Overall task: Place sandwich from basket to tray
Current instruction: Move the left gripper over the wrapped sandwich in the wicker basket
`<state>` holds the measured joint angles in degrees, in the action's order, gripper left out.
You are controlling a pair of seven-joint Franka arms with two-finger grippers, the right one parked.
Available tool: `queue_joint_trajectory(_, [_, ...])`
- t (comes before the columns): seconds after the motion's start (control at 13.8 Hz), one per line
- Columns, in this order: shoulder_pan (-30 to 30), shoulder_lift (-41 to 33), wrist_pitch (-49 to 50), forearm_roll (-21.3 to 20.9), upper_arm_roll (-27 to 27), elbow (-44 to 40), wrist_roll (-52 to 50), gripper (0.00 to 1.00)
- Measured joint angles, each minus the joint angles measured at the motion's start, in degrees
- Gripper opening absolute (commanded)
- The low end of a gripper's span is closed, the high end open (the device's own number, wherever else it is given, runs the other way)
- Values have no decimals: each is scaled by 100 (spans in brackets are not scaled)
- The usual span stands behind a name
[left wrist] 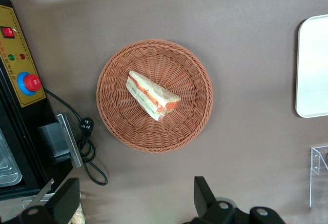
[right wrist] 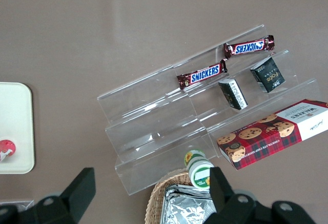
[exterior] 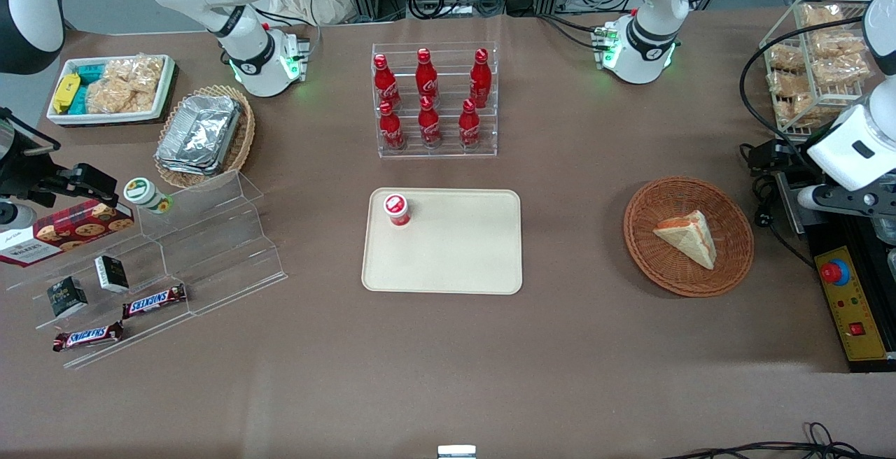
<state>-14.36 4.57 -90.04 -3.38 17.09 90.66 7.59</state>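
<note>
While the sandwich lies untouched in the basket, you are at the approach step: the gripper hangs high beside the basket, fingers spread wide and holding nothing. Next you must descend and close across the wedge, clear of the woven rim. The tray has bare room beside the red-capped cup.

The working arm has glossy white rounded shells with black joint bands, a black cable looping beside it, and a black two-finger gripper; its base glows green.
</note>
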Motion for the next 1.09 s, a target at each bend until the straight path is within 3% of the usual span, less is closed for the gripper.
queue_joint_trajectory(0.29, [0,7,14,0,-4,2,-34,100])
queue_joint_trajectory(0.51, [0,97,-101,1,-6,193,-762,100])
queue_joint_trajectory(0.65, [-1,86,-810,58,-20,745,-1500,100])
queue_joint_trajectory(0.95, [-17,-152,-2443,662,-386,2179,-2747,100])
queue_joint_trajectory(1.09, [-31,-180,-3103,710,-471,2719,-3444,100])
